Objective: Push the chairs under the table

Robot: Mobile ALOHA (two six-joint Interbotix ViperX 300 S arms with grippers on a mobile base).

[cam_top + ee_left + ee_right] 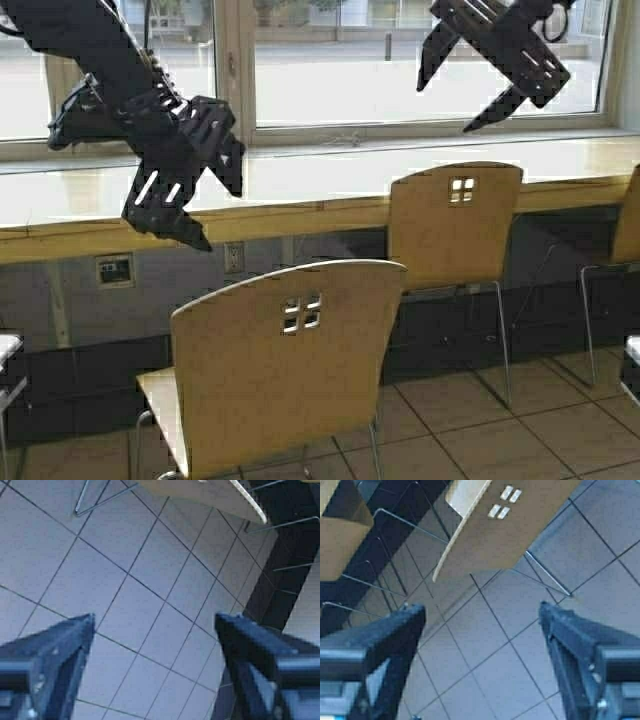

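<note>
The nearest chair (290,370) stands pulled out from the table (300,215), its tan back with square cutouts facing me. A second chair (455,225) sits close against the counter's front edge, and a third chair (628,215) shows at the right border. My left gripper (220,215) hangs open in the air above and left of the nearest chair, touching nothing. Raised high at the window, my right gripper (445,108) is open too. The left wrist view shows the left gripper (155,620) over bare floor tiles. In the right wrist view the right gripper (482,610) is above a chair back (505,525).
A wide window (420,60) runs behind the counter. A wall outlet (233,257) sits under the counter on the dark panel. White furniture edges show at the far left (6,350) and far right (632,350). Tiled floor (500,420) lies between the chairs.
</note>
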